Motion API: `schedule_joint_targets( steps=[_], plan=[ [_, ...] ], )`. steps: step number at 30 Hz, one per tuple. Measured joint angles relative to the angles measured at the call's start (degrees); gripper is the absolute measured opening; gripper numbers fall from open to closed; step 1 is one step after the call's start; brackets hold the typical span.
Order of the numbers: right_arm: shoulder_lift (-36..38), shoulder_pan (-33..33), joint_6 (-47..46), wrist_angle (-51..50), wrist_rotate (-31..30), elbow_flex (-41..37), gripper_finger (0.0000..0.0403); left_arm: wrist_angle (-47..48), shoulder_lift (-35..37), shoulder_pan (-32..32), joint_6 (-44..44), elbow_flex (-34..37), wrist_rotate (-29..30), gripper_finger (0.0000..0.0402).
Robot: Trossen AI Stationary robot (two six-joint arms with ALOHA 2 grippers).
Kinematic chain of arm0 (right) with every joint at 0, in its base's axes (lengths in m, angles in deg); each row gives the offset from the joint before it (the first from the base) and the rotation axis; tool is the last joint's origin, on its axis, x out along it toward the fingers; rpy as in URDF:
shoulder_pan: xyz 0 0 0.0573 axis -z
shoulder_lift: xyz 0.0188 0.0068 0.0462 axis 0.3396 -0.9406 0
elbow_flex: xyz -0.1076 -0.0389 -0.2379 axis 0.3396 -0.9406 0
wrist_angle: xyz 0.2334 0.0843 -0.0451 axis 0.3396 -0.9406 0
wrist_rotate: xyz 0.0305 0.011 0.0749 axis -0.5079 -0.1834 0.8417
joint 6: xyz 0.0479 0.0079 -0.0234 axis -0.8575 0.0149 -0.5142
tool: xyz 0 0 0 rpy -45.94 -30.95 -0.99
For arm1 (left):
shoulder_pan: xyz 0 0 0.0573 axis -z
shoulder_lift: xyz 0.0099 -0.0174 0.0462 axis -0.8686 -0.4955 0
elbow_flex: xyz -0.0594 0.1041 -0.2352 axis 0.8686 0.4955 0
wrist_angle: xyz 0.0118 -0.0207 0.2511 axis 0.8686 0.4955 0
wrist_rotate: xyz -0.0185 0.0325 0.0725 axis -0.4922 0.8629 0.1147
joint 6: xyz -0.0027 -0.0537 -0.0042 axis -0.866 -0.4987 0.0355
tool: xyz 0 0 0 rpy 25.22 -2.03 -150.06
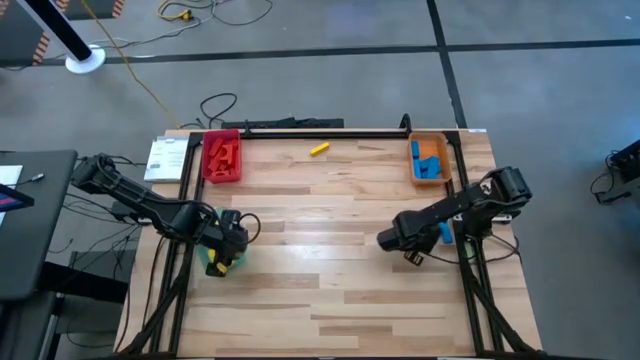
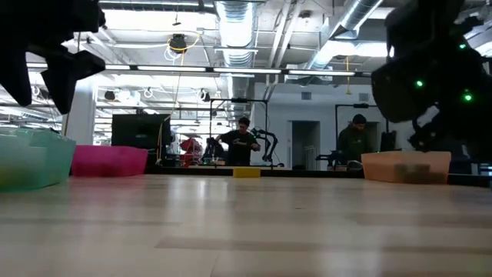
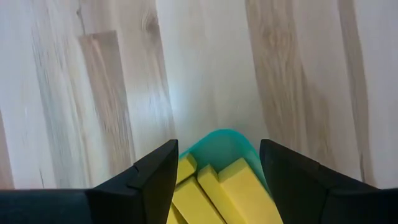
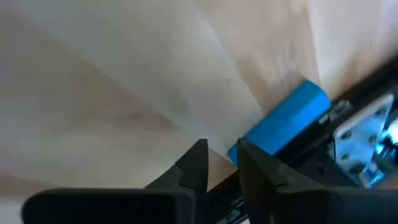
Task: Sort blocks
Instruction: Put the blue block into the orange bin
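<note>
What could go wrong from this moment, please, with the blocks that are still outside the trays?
1. The blue block lies at the table's right edge against the black frame rail; the right gripper, nearly shut beside it, might push it under the rail or off the table.
2. The left gripper hangs open over the green tray with yellow blocks; a careless descent could tip it.
3. One yellow block lies alone, far from both grippers.

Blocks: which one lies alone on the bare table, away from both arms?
The yellow block near the far edge, between the red tray and orange tray.
</note>
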Motion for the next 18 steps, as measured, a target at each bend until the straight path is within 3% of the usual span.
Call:
schedule_joint_targets(
  steps=[18],
  plan=[
    [-0.22,-0.44,-13.43,0.5,0.74,-5.94,0.0109,-0.8,0.01,0.0,2.89,0.0,0.01,0.0222]
  ],
)
